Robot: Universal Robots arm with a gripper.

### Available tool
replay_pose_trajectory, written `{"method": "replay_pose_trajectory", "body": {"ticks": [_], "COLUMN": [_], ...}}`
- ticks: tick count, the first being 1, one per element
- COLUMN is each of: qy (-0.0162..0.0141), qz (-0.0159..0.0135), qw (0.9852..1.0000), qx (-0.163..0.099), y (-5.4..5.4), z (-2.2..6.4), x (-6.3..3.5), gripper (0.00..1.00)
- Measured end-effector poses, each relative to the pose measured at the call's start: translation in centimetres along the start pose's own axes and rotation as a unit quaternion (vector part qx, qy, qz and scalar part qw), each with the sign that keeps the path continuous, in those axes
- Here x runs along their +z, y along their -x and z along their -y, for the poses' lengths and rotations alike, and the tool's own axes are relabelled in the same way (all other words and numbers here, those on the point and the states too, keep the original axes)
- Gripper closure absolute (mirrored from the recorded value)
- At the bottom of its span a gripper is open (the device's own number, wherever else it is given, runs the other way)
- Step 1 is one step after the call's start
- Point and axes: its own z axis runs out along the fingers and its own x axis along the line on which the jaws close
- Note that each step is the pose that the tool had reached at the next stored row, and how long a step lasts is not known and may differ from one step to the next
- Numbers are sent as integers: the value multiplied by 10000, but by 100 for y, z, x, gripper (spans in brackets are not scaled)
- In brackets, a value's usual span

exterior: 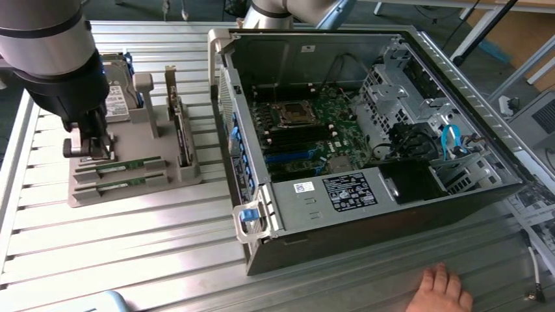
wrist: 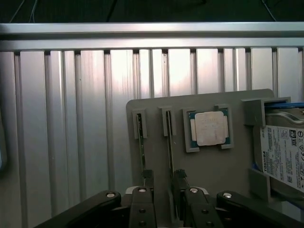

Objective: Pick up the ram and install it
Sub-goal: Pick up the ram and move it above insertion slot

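Claw (wrist: 164,175) partly open, its fingers still above the thin green ram stick (wrist: 169,142) lying in the grey holder tray (wrist: 228,166). Print on the white hard-drive label (wrist: 282,156) is unreadable.

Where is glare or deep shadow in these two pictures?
Wrist view: strong glare on the ribbed aluminium table beyond the flat grey plastic tray; darkness past the table's edge. Exterior view: softer, even light; the open metal computer case is darkest on its near outer wall.
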Motion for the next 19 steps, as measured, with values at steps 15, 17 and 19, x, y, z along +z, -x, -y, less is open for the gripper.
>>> {"method": "replay_pose_trajectory", "body": {"ticks": [15,17,19], "qy": [0,0,0], "qz": [0,0,0], "qw": [10000,10000,10000], "qx": [0,0,0], "y": [-27,-30,-33], "z": [8,9,10], "x": [217,244,268], "gripper": [69,69,69]}}
